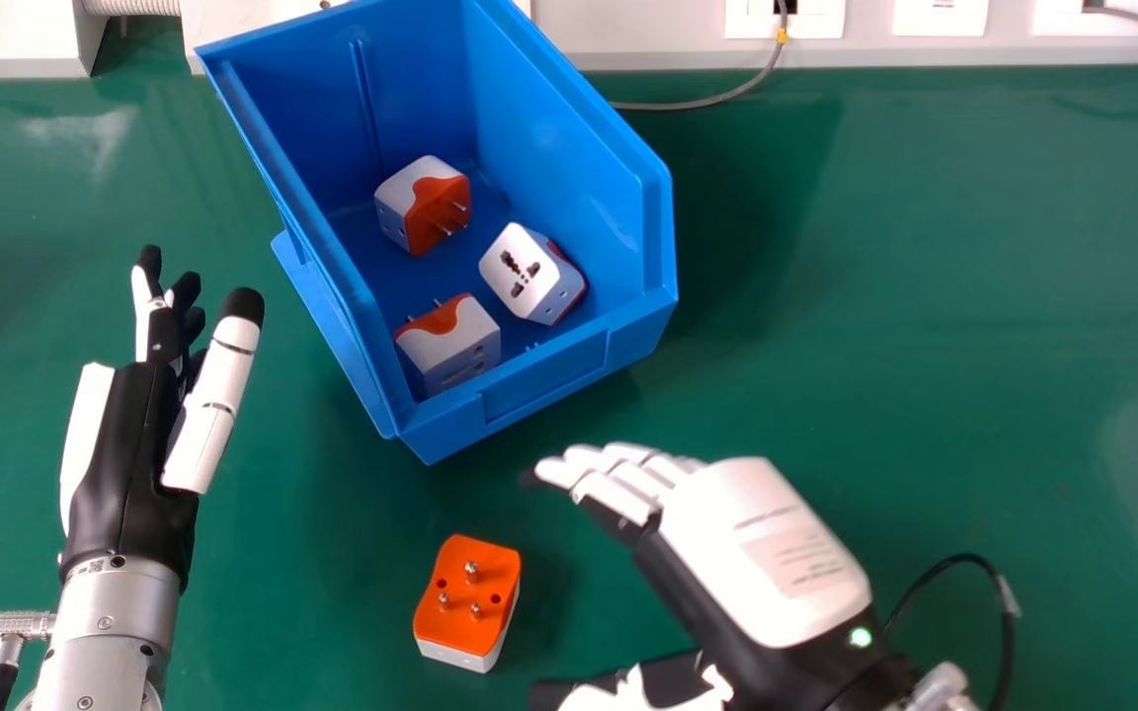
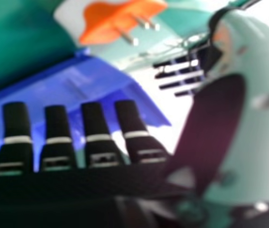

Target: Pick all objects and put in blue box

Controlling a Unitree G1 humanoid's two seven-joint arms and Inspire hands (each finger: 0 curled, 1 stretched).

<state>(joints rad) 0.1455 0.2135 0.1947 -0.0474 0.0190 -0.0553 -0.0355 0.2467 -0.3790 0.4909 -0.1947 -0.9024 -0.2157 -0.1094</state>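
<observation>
A blue plastic box [image 1: 520, 380] stands open and angled on a green table [image 1: 925, 296], its low front wall toward the viewer. Three white and orange travel plug adapters lie inside: one toward the back left with its metal pins pointing sideways [image 1: 423, 205], one by the right wall with its white socket face up [image 1: 529, 275], and one in the near left corner [image 1: 450, 344]. A fourth travel adapter [image 1: 467, 602] sits on the table in front of the box, apart from it, its orange face and three round metal pins facing up. To the left, the left robot hand [image 1: 129, 425] is held with fingers extended and thumb apart, holding nothing. To the right of the fourth adapter, the right robot hand [image 1: 767, 553] hangs near it with its white back up, not touching it. In the right hand view, its dark fingers [image 2: 96, 123] are extended and apart from the thumb [image 2: 215, 128], with nothing clamped between them. A thin grey cable [image 1: 688, 105] runs along the table behind the box.
</observation>
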